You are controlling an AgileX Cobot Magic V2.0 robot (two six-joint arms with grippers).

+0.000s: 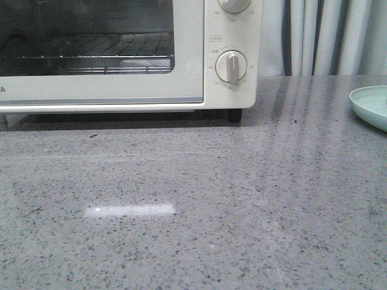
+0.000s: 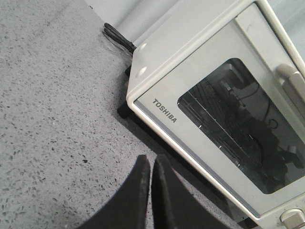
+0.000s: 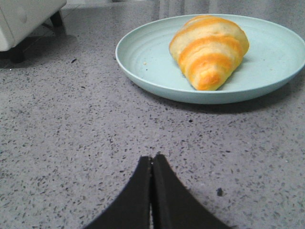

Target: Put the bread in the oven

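The bread [image 3: 209,50], golden-brown with cream stripes, lies on a pale green plate [image 3: 143,62] in the right wrist view. My right gripper [image 3: 152,158] is shut and empty above the grey counter, a short way in front of the plate. The cream-white oven [image 1: 187,78] stands at the back left of the front view, its glass door closed and a wire rack visible inside. In the left wrist view my left gripper [image 2: 150,158] is shut and empty, hovering over the counter just in front of the oven [image 2: 157,57] door's lower edge. Neither gripper shows in the front view.
The plate's rim [image 1: 370,106] shows at the right edge of the front view. Round dials [image 1: 231,66] sit on the oven's right panel. A black cable [image 2: 116,36] lies behind the oven. Grey curtains [image 1: 326,36] hang behind the speckled counter.
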